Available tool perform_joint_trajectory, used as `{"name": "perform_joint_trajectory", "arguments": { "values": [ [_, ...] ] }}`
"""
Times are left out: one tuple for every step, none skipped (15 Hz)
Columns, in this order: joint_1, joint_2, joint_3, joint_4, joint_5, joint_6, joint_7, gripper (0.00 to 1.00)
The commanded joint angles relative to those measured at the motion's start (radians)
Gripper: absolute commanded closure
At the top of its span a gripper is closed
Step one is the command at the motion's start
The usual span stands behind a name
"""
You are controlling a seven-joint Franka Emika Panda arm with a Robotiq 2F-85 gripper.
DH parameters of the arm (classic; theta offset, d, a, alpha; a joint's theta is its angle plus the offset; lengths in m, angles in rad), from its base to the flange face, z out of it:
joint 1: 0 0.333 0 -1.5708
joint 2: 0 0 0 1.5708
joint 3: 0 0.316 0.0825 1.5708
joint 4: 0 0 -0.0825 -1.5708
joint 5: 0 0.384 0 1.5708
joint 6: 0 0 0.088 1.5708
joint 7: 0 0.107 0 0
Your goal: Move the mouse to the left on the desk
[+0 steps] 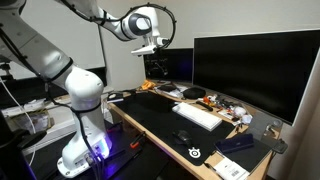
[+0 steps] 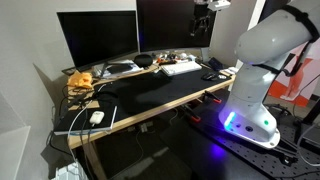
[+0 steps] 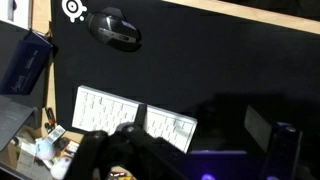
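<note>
High above the desk (image 1: 150,118), your gripper (image 1: 152,47) hangs clear of everything on the black mat. From the wrist view, the gripper (image 3: 118,150) is a dark blur at the bottom edge, and you cannot tell whether its jaws are apart or together. The white keyboard (image 3: 135,115) sits off to one side of it. The mouse (image 3: 113,28) lies on the mat beyond the keyboard, just beside the white logo (image 3: 73,9), well apart from the gripper.
</note>
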Motion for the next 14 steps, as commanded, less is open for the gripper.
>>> {"name": "perform_joint_trajectory", "arguments": {
  "values": [
    [-0.023, 0.143, 0.018, 0.061, 0.005, 0.007, 0.056, 0.0],
    [-0.027, 0.175, 0.018, 0.072, 0.001, 0.015, 0.067, 0.0],
    [-0.03, 0.201, 0.016, 0.076, -0.003, 0.033, 0.076, 0.0],
    [-0.034, 0.232, 0.015, 0.083, -0.008, 0.054, 0.084, 0.0],
    [-0.04, 0.256, 0.016, 0.092, -0.012, 0.066, 0.092, 0.0],
    [-0.047, 0.282, 0.016, 0.098, -0.017, 0.086, 0.098, 0.0],
    [-0.051, 0.303, 0.014, 0.108, -0.017, 0.093, 0.102, 0.0],
    [-0.059, 0.326, 0.012, 0.117, -0.02, 0.099, 0.111, 0.0],
    [-0.069, 0.341, 0.008, 0.127, -0.022, 0.095, 0.115, 0.0],
    [-0.074, 0.354, 0.002, 0.133, -0.016, 0.091, 0.115, 0.0],
    [-0.086, 0.362, -0.006, 0.138, -0.02, 0.084, 0.115, 0.0],
    [-0.094, 0.37, -0.012, 0.143, -0.023, 0.084, 0.114, 0.0],
    [-0.104, 0.375, -0.019, 0.151, -0.024, 0.076, 0.105, 0.0],
    [-0.112, 0.378, -0.028, 0.153, -0.026, 0.076, 0.089, 0.0]
  ]
}}
